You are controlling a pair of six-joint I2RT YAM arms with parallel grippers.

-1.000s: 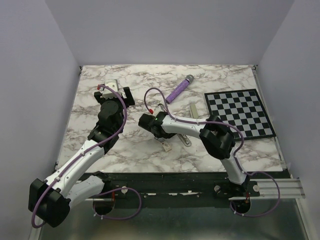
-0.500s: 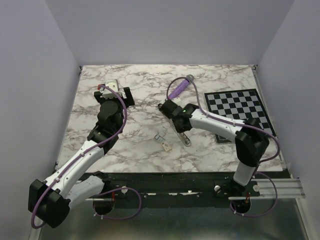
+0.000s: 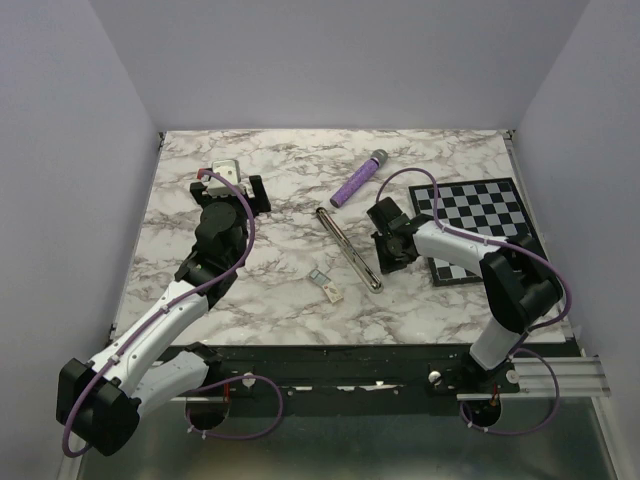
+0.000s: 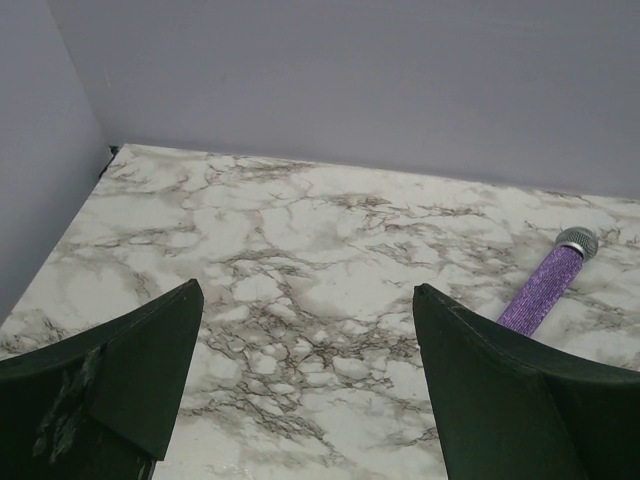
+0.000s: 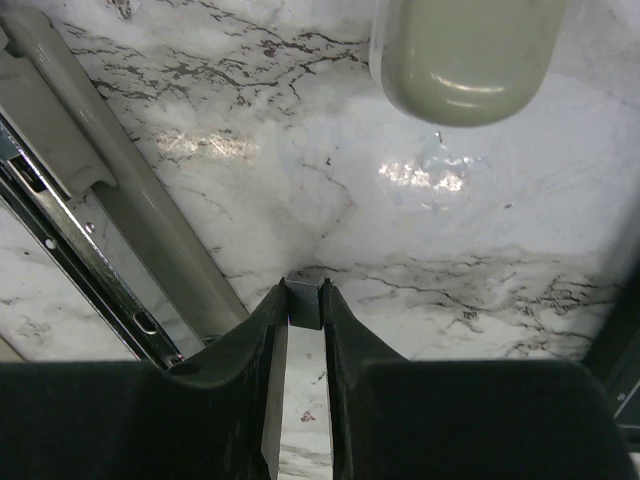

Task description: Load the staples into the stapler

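1. The marble surface (image 3: 260,300) carries everything, with a black-and-white checkered mat (image 3: 490,215) on its right side.
2. The left arm (image 3: 160,320) reaches from the near left corner towards the far left. Its pincer (image 4: 308,300) stands wide open over bare marble and holds nothing.
3. The right arm (image 3: 500,290) bends back from the near right. Its pincer (image 5: 305,290) sits low, between the stapler and the mat's near left corner.
4. The right pincer's jaws are narrow and are pinching a small grey block (image 5: 305,304) at their tips. A pale strip runs back between the fingers behind it.
5. The stapler (image 3: 350,250) lies open in the middle of the surface, slanting from far left to near right. In the right wrist view its beige-grey arm and dark metal rail lie side by side, just left of the pincer.
6. A purple cylinder (image 3: 355,180) with a grey tip lies beyond the stapler, apart from it.
7. A beige rounded object (image 5: 465,60) lies on the marble beyond the right pincer, untouched.
8. The cream-white staples box (image 3: 332,292) lies just left of the stapler's near end.
9. A tiny grey item (image 3: 320,275) lies just beside the box on its far left; I cannot tell what it is.
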